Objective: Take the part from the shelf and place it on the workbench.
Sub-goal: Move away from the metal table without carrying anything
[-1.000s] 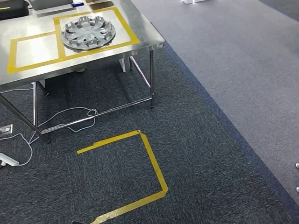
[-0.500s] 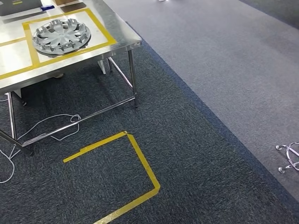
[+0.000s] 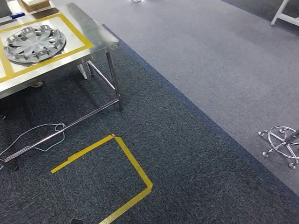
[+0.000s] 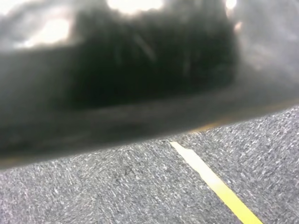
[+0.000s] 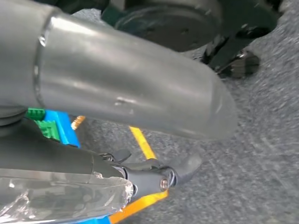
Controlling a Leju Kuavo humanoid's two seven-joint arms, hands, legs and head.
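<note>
A wheel cover (image 3: 34, 43) lies inside the yellow tape frame (image 3: 79, 35) on the surface (image 3: 100, 42). The shelf cannot be seen, so turn steadily and watch the floor cable (image 3: 42, 133). The right hand (image 5: 155, 179) appears curled, its state uncertain. The left wrist view is blurred; that hand's state is unreadable.

The worktop (image 3: 98, 39) runs off the head view's left and top edges, so its far side cannot be seen. The chrome chair base (image 3: 282, 140) is cut by the right edge. A dark blurred mass covers the upper left wrist view. The right hand (image 5: 155, 179) is partly hidden behind a grey cover; its grasp cannot be told.
</note>
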